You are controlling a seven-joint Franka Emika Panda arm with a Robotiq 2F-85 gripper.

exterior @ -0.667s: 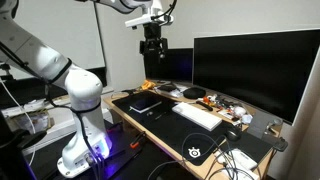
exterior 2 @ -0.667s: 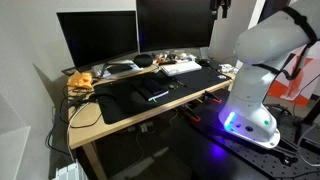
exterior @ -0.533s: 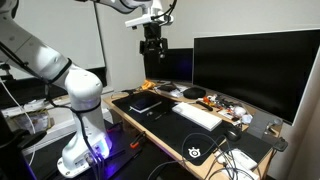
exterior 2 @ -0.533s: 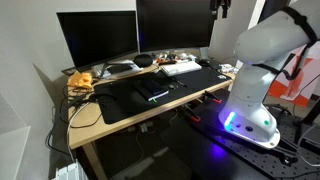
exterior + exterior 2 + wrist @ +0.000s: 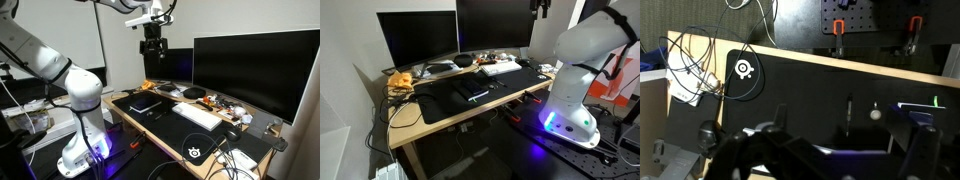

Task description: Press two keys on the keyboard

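The white keyboard [image 5: 197, 115] lies on the black desk mat in front of the big monitor; it also shows in an exterior view [image 5: 502, 68]. My gripper [image 5: 152, 47] hangs high above the desk's far end, well clear of the keyboard, and shows at the top edge of an exterior view [image 5: 540, 9]. Its jaws stand apart and hold nothing. In the wrist view the gripper [image 5: 838, 150] is a dark shape along the bottom edge, looking down on the black mat. The keyboard is partly in the wrist view, mostly hidden behind the gripper.
A black tablet-like slab [image 5: 146, 103] lies on the mat. A round-logo mouse mat [image 5: 200, 150] lies at the near end and shows in the wrist view [image 5: 743, 69]. Monitors [image 5: 245, 70] stand behind, cables [image 5: 695, 75] trail off the desk, and a pen [image 5: 848, 112] lies on the mat.
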